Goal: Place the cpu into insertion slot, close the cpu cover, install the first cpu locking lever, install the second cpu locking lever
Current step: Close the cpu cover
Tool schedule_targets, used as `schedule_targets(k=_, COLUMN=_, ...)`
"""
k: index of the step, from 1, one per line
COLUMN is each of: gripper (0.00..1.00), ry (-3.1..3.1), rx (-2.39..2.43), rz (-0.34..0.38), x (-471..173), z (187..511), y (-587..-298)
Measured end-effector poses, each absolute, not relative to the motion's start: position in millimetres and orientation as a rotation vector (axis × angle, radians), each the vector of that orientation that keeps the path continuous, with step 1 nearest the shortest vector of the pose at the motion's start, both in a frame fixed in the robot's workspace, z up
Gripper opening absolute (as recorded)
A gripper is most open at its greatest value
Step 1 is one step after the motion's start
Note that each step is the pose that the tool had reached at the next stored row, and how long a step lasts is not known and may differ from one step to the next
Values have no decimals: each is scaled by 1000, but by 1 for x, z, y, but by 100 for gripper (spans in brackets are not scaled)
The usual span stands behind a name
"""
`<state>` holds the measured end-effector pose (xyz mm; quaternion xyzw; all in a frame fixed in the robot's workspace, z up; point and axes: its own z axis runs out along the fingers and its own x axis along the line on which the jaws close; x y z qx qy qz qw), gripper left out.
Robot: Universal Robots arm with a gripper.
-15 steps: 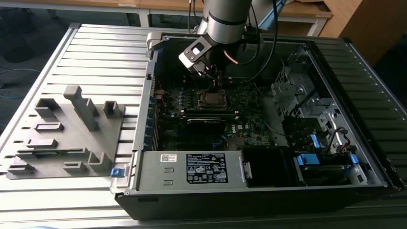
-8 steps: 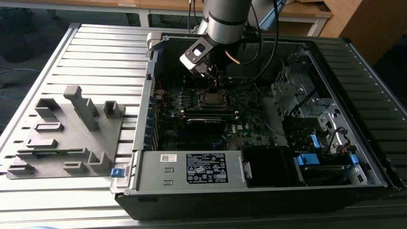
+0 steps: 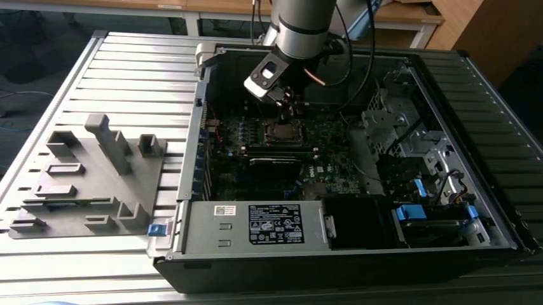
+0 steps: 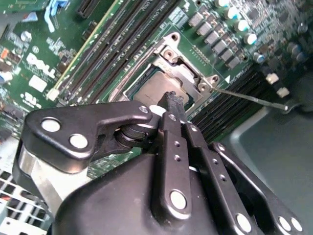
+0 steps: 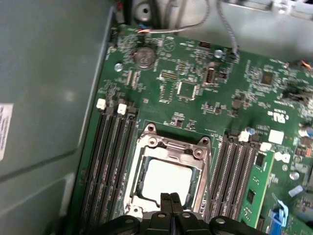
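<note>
Arm (image 3: 301, 22) at a downward slant inside the computer case (image 3: 339, 270), end effector (image 5: 169, 197) tips together just over the cpu (image 5: 168, 176).

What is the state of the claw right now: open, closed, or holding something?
The claw: closed, holding nothing; tips over the flat square silver-grey cpu, which sits framed by the shiny silver metal cpu cover.

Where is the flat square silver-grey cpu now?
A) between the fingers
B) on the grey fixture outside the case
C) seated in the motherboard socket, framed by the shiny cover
C: the flat silver-grey cpu lies within the shiny silver metal cpu cover on the green motherboard; the gripper is shut, holding nothing.
</note>
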<state>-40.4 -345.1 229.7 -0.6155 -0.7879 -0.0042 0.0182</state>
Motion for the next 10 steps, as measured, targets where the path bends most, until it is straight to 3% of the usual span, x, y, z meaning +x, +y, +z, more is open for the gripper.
schedule_targets(k=10, gripper=11, ry=-2610, rx=-1682, rz=-8, x=-40, z=228, y=-345)
